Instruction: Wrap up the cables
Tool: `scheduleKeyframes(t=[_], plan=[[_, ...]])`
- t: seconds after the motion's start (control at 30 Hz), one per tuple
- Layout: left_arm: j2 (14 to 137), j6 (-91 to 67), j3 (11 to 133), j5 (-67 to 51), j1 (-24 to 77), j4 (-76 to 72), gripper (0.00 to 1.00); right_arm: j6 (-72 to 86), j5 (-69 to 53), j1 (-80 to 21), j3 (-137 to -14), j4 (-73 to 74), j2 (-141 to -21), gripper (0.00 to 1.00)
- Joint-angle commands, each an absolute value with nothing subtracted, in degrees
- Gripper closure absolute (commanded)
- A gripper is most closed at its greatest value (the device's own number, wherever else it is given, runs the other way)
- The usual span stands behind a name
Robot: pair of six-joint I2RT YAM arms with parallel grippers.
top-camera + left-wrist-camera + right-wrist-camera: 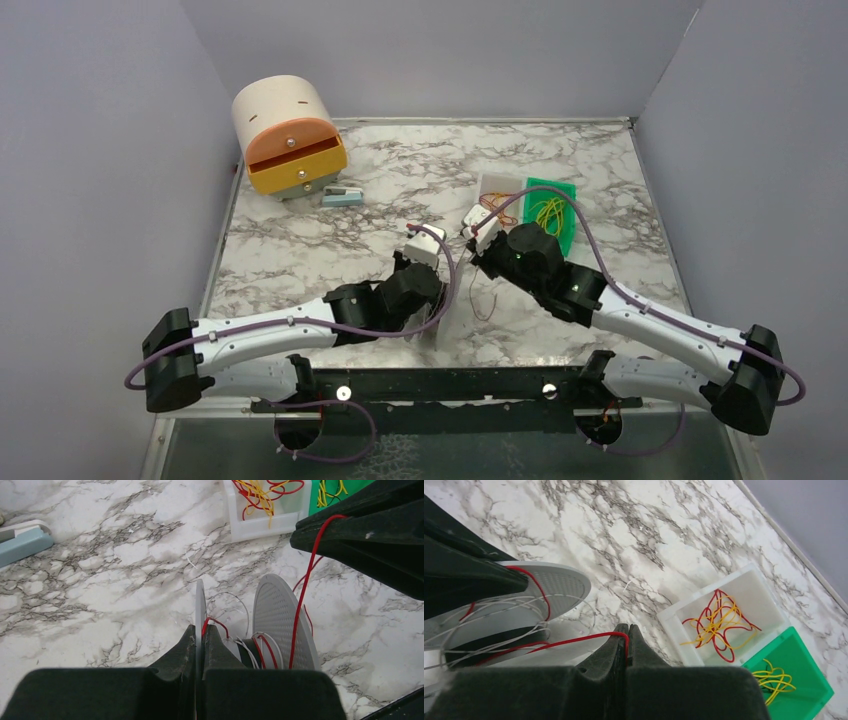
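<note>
Cable (584, 638) in closed right gripper (627, 628)

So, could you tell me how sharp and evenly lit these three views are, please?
Top external: soft, even light, no glare, though the red cable is barely resolved. Left wrist: table sharp, left tool a dark featureless mass. Right wrist: white tray crisp, right tool equally dark.

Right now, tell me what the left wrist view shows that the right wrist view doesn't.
Only left wrist: a pale blue object. Only right wrist: the grey wall. Both: the spool clamped by the left gripper, the red cable pinched in the shut right gripper, the white tray and the green tray.
</note>
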State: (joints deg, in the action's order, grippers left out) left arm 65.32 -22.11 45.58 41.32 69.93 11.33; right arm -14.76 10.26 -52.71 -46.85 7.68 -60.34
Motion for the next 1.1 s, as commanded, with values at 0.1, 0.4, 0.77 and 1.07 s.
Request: scheduleKeyframes(t=[0.1,0.4,0.77,1.07], plan=[[64.05,-23.35,42.23,31.98,70.36,19.0,1.0,-17.77,22.23,-50.46,-42.73,-14.57,-62.43,0.99],[64.07,-26.96,41.85,24.67,70.31,23.41,1.0,-9.6,27.54,-49.06,-39.43,-16.17,-69.52,0.99],[63.63,-30.74,41.13,19.19,70.33,28.07,1.0,3.22,24.65,-48.87,-32.01,-15.82,-70.0,0.99],[63.8,-30.73,42.21,19.61,70.31,32.22,1.0,6.65,22.27,-48.86,-29.35,-14.71,-68.05,0.99]])
